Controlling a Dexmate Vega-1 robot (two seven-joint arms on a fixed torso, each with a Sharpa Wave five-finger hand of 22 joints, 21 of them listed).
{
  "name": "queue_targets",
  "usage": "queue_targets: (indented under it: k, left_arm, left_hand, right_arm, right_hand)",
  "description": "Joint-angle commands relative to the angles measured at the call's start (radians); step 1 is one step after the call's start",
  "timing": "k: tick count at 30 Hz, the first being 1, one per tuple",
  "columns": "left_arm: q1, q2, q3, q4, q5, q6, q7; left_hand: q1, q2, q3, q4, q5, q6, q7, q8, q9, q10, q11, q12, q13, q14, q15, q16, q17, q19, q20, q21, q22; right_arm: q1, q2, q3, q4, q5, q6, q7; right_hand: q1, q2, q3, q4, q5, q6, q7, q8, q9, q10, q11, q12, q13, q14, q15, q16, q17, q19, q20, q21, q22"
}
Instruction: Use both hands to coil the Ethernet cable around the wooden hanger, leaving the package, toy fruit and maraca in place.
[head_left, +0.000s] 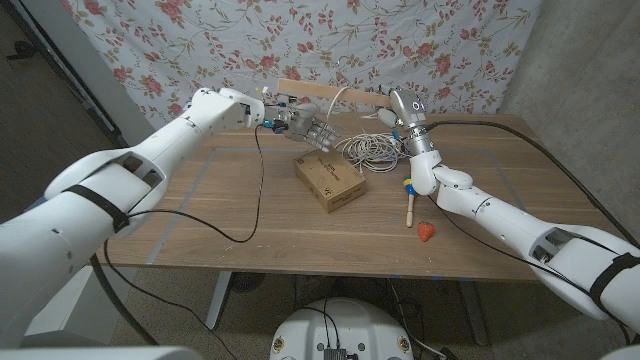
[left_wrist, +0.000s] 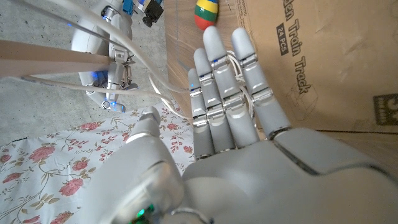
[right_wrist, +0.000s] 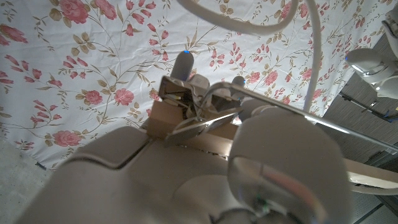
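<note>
- Above the counter (head_left: 200, 215), only the right robot hand holds the hanger (head_left: 335, 95) up.
- Right robot hand (head_left: 404, 108) grips one end by the metal clips.
- Left robot hand (head_left: 305, 125) is at the other end; its fingers (left_wrist: 227, 93) are straight, and it does not hold the hanger.
- Cable (head_left: 370, 150) lies piled beside the package (head_left: 330, 181).
- Maraca (head_left: 408, 198) and toy fruit (head_left: 427, 232) lie nearby.
</note>
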Motion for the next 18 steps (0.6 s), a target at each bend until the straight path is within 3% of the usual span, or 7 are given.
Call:
queue_targets:
  k: [1, 4, 8, 11, 16, 18]
  left_arm:
    - [-0.055, -0.102, 0.018, 0.178, 0.049, -0.053, -0.090]
    - [-0.050, -0.111, 0.007, 0.180, 0.049, -0.040, -0.064]
    - [-0.034, -0.110, -0.012, 0.157, 0.046, -0.030, -0.019]
    - [0.000, -0.098, -0.043, 0.106, 0.033, -0.029, 0.046]
    - [0.063, -0.061, -0.083, -0.032, 0.025, -0.002, 0.190]
    - [0.094, -0.047, -0.096, -0.087, 0.029, -0.018, 0.250]
  left_hand:
    - [0.057, 0.018, 0.039, -0.007, 0.003, 0.051, 0.022, 0.000, 0.007, 0.021, -0.024, 0.003, 0.007, 0.039, -0.048, 0.004, 0.007, 0.008, -0.016, 0.011, 0.005]
    - [0.180, 0.066, 0.126, -0.019, 0.022, 0.083, 0.020, 0.001, 0.015, 0.047, -0.057, 0.011, 0.023, 0.060, -0.079, 0.014, 0.020, -0.004, -0.033, 0.026, 0.011]
    - [0.275, 0.082, 0.183, -0.028, 0.030, 0.097, 0.015, -0.001, 0.022, 0.061, -0.088, 0.019, 0.037, 0.068, -0.103, 0.030, 0.038, -0.014, -0.048, 0.043, 0.016]
    - [0.390, 0.108, 0.236, -0.025, 0.032, 0.113, 0.009, -0.001, 0.035, 0.068, -0.123, 0.027, 0.055, 0.068, -0.126, 0.061, 0.075, -0.046, -0.056, 0.065, 0.026]
    - [0.444, 0.121, 0.247, 0.001, 0.007, 0.087, 0.001, -0.016, 0.054, 0.049, -0.144, 0.029, 0.077, 0.047, -0.133, 0.085, 0.122, -0.097, -0.064, 0.085, 0.038]
    - [0.517, 0.106, 0.241, -0.010, -0.017, 0.057, -0.016, -0.027, 0.082, 0.025, -0.168, 0.041, 0.117, 0.020, -0.143, 0.116, 0.184, -0.159, -0.062, 0.113, 0.054]
  right_arm:
    - [0.017, 0.011, -0.016, 0.031, 0.000, -0.002, -0.012]
    - [0.022, 0.016, -0.020, 0.042, 0.002, 0.001, -0.013]
    - [0.028, 0.019, -0.025, 0.055, 0.005, 0.004, -0.014]
    - [0.032, 0.021, -0.028, 0.064, 0.008, 0.006, -0.014]
    - [0.037, 0.024, -0.033, 0.077, 0.015, 0.013, -0.014]
    - [0.039, 0.026, -0.034, 0.083, 0.018, 0.016, -0.015]
  right_hand:
    - [-0.048, 0.058, 0.009, -0.001, 0.003, 0.007, -0.001, 0.010, 0.002, 0.002, -0.001, 0.004, 0.001, 0.007, -0.079, 0.008, 0.002, 0.002, -0.109, 0.006, 0.001]
    - [-0.049, 0.058, 0.009, -0.001, 0.003, 0.007, 0.000, 0.011, 0.001, 0.002, -0.001, 0.004, 0.001, 0.007, -0.079, 0.008, 0.002, 0.002, -0.108, 0.006, 0.001]
    - [-0.049, 0.058, 0.010, -0.001, 0.003, 0.008, -0.002, 0.013, 0.000, 0.003, -0.002, 0.005, 0.001, 0.007, -0.079, 0.008, 0.002, 0.002, -0.109, 0.005, 0.001]
    - [-0.050, 0.058, 0.010, -0.001, 0.003, 0.008, -0.002, 0.014, 0.000, 0.003, -0.002, 0.005, 0.001, 0.007, -0.079, 0.008, 0.002, 0.003, -0.108, 0.006, 0.001]
    - [-0.050, 0.058, 0.011, -0.002, 0.002, 0.007, -0.001, 0.015, -0.001, 0.004, -0.002, 0.005, 0.001, 0.007, -0.079, 0.008, 0.002, 0.003, -0.108, 0.005, 0.001]
    - [-0.051, 0.058, 0.011, -0.002, 0.002, 0.009, -0.001, 0.016, -0.002, 0.004, -0.002, 0.005, 0.001, 0.007, -0.079, 0.008, 0.002, 0.003, -0.108, 0.005, 0.001]
